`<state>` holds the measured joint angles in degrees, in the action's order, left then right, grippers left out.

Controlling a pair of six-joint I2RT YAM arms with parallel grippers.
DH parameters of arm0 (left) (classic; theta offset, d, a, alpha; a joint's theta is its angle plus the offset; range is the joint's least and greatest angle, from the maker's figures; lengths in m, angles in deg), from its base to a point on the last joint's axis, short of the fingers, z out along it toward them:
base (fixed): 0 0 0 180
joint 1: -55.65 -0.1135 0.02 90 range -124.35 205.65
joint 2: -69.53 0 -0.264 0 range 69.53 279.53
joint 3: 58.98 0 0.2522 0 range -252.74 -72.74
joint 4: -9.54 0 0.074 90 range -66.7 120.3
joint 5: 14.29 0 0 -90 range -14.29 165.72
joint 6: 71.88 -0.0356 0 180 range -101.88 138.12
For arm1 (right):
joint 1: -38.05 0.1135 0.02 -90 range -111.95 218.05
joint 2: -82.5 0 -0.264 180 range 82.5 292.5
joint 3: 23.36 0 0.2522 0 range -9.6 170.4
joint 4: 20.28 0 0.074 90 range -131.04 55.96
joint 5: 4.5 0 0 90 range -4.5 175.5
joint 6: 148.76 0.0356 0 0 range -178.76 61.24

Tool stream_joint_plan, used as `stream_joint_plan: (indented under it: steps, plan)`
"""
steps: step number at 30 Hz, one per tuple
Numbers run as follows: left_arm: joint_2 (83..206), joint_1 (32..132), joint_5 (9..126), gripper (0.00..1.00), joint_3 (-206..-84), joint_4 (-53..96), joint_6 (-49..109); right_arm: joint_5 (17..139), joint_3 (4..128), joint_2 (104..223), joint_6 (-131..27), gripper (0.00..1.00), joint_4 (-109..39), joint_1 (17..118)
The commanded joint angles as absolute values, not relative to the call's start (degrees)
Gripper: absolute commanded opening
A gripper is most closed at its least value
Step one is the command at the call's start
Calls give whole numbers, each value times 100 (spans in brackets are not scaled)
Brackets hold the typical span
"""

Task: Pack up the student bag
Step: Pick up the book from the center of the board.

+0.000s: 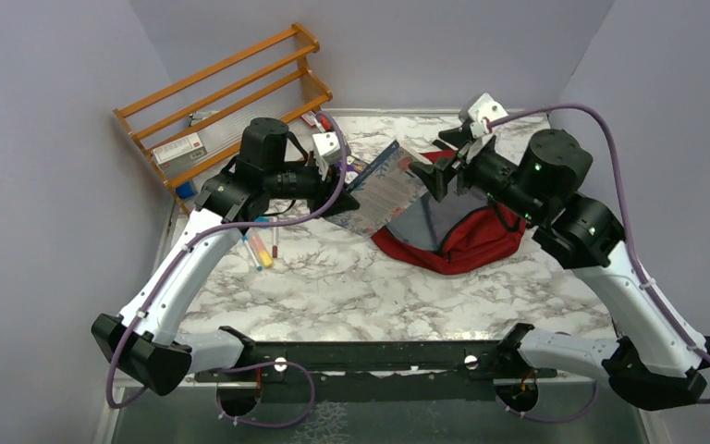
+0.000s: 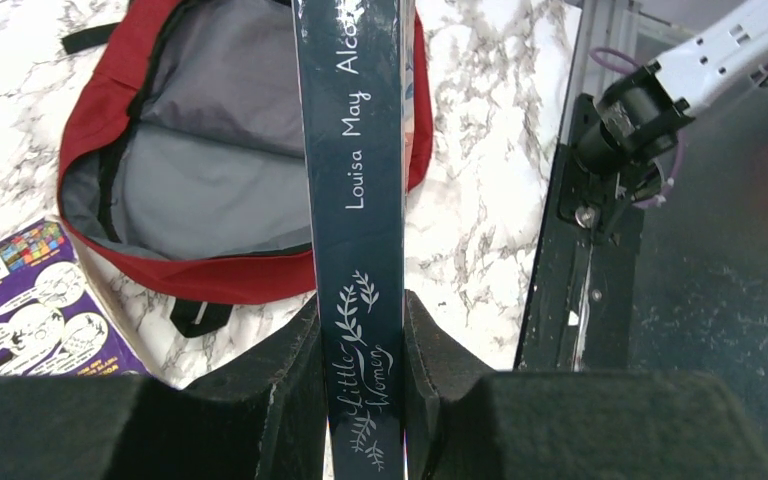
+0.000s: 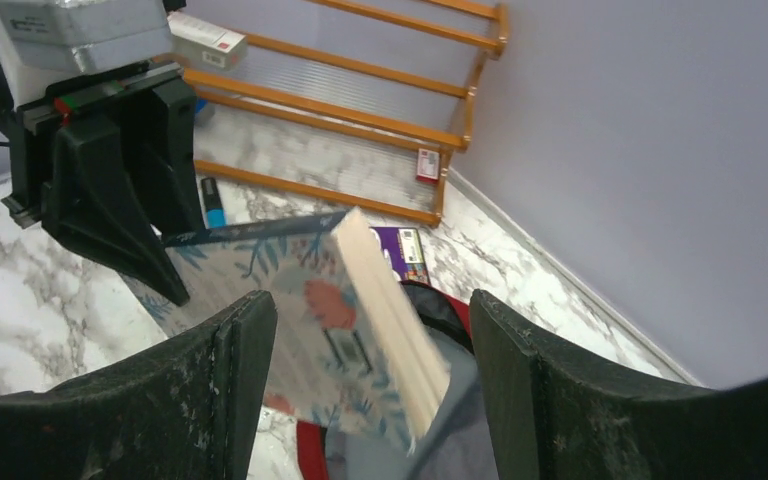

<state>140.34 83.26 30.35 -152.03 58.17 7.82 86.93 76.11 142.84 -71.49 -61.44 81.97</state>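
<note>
The student bag [image 1: 467, 242] is dark red with a grey lining and lies open on the marble table, right of centre. My left gripper [image 1: 344, 200] is shut on a dark blue book [image 1: 384, 190], "Little Women", clamped by its spine [image 2: 358, 200] and held tilted over the bag's open mouth [image 2: 200, 170]. My right gripper [image 1: 434, 176] is open and empty at the book's far end. In the right wrist view the book's floral cover [image 3: 310, 300] and page edge hang in front of my right gripper [image 3: 375, 320], above the bag's rim [image 3: 310, 450].
A wooden rack [image 1: 231, 92] holding small boxes stands at the back left. Several pens [image 1: 261, 248] lie on the table under the left arm. A purple booklet [image 2: 30, 310] lies beside the bag. The black base rail [image 1: 379, 356] runs along the near edge.
</note>
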Motion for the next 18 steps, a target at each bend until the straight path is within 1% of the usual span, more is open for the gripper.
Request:
stream_joint_plan:
  steps: [1, 8, 11, 13, 18]
  plan:
    - [13832, 8532, 2930, 0, -15482, 5783, 263, 6808, 8095, 14709, -7466, 74, -6557, 7535]
    - [13551, 8731, 3028, 0, -15323, 6001, -69, 3199, 8560, 15309, -7649, 75, -6779, 5703]
    - [13503, 8775, 3052, 0, -15323, 6054, -128, 1822, 8681, 15544, -7735, 77, -7002, 5177]
    - [13512, 8801, 3098, 0, -15313, 6065, -163, 1335, 8584, 15555, -7713, 79, -6941, 5086]
    - [13590, 8863, 3115, 0, -15294, 6087, -195, 1014, 8239, 15450, -7692, 83, -6862, 5080]
